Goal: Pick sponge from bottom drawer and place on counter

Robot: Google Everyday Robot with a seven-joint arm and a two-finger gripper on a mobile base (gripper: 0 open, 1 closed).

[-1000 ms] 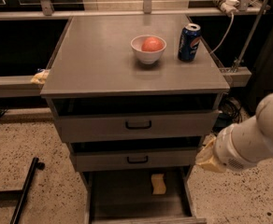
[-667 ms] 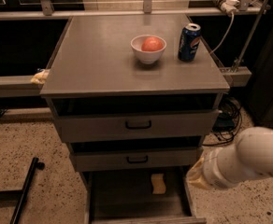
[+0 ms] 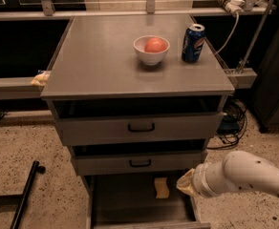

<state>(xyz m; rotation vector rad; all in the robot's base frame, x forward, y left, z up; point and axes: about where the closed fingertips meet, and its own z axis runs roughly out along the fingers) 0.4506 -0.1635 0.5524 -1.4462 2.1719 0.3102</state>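
Note:
The sponge, a pale-yellow block, lies inside the open bottom drawer, near its back and right of the middle. The counter is the grey top of the drawer cabinet. My white arm reaches in from the lower right. My gripper is at the arm's yellowish tip, over the drawer's right edge, just right of the sponge and apart from it.
A white bowl with a red-orange fruit and a blue soda can stand at the counter's back right. Two upper drawers with black handles are pulled slightly out. A yellowish wad sits on the left ledge. A black pole lies on the floor.
My arm has moved down and to the left, bringing the gripper from beside the middle drawer to the bottom drawer's right edge near the sponge.

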